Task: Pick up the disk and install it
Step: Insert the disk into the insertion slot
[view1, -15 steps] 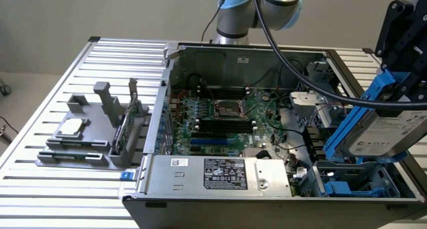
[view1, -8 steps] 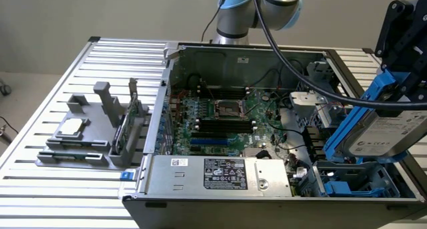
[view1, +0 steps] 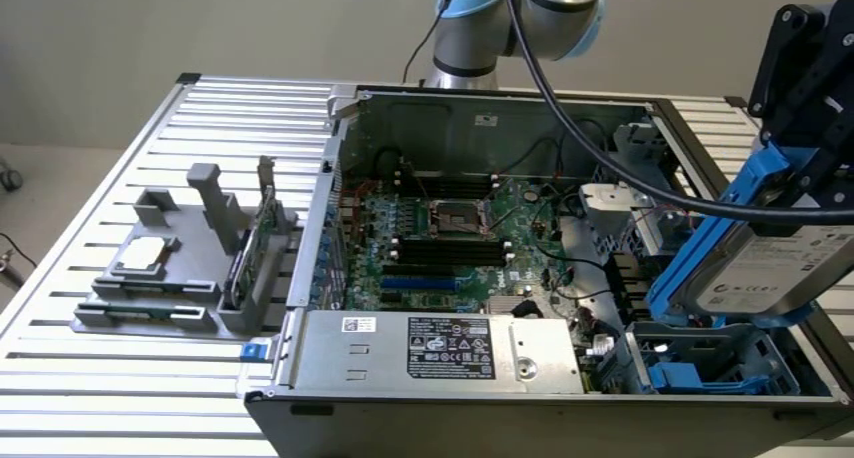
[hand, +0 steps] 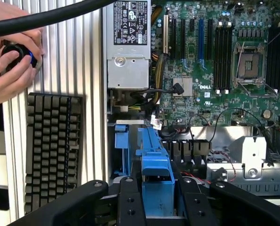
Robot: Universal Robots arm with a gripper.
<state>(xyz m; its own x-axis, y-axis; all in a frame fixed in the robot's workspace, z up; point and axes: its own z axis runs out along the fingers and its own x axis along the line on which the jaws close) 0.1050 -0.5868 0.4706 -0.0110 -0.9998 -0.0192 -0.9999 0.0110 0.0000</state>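
By the table's [view1: 80, 228] edge on the exterior view's left sits a grey fixture [view1: 174, 268], then the open computer case [view1: 467, 118], beige wall [view1: 200, 28] behind. Over the case's near corner at that view's right, the gripper [hand: 158, 201] clamps the tilted disk [view1: 781, 268].

disk [view1: 771, 268] | look: you see silver-grey metal, white label, blue carrier frame | state: lifted, clamped in the hand [hand: 155, 195] | pose: steeply tilted | place: above the drive bay [view1: 707, 363], exterior view's right
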